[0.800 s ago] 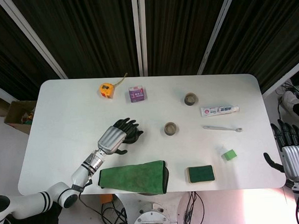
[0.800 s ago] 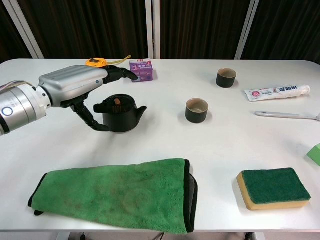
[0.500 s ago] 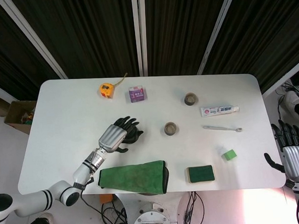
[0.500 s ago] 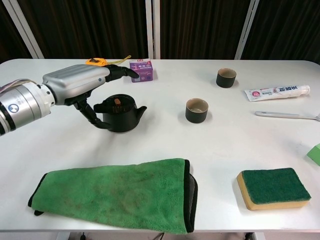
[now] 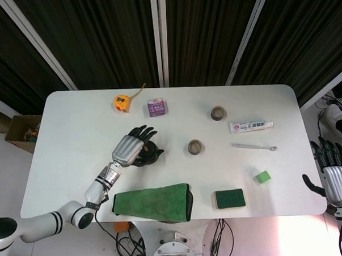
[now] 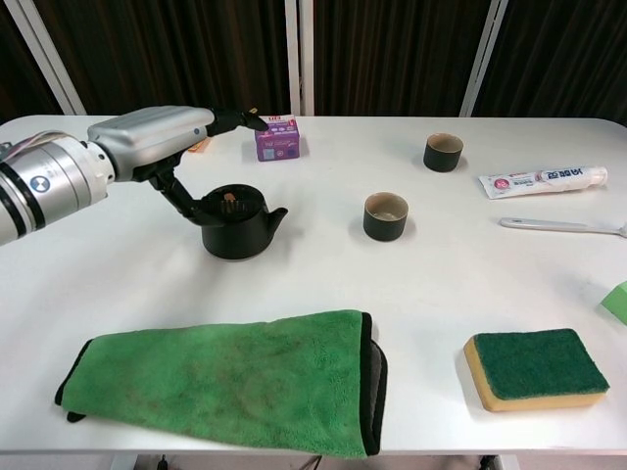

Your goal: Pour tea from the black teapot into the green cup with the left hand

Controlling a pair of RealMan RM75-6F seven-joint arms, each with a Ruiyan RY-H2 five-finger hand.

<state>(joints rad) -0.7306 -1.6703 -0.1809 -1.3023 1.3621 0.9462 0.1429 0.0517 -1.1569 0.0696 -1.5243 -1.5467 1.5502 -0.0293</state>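
The black teapot (image 6: pixel 236 223) stands on the white table (image 6: pixel 441 284), left of centre, lid on and spout pointing right; in the head view the teapot (image 5: pixel 150 155) is partly covered by my hand. My left hand (image 6: pixel 163 138) hovers over its left side with fingers stretched out flat, and the thumb reaches down to the teapot's handle side. From above, the left hand (image 5: pixel 131 147) has spread fingers. A dark green cup (image 6: pixel 385 215) (image 5: pixel 195 147) stands upright right of the teapot. My right hand (image 5: pixel 335 174) hangs beyond the table's right edge, fingers apart and holding nothing.
A second dark cup (image 6: pixel 443 152) stands farther back right. A green towel (image 6: pixel 225 382) and a sponge (image 6: pixel 534 367) lie along the front edge. A toothpaste tube (image 6: pixel 541 180), toothbrush (image 6: pixel 558 226), purple box (image 6: pixel 276 137) and yellow tape measure (image 5: pixel 121 102) lie around.
My left hand has moved slightly toward the far side of the table. The teapot and the right hand have not moved.
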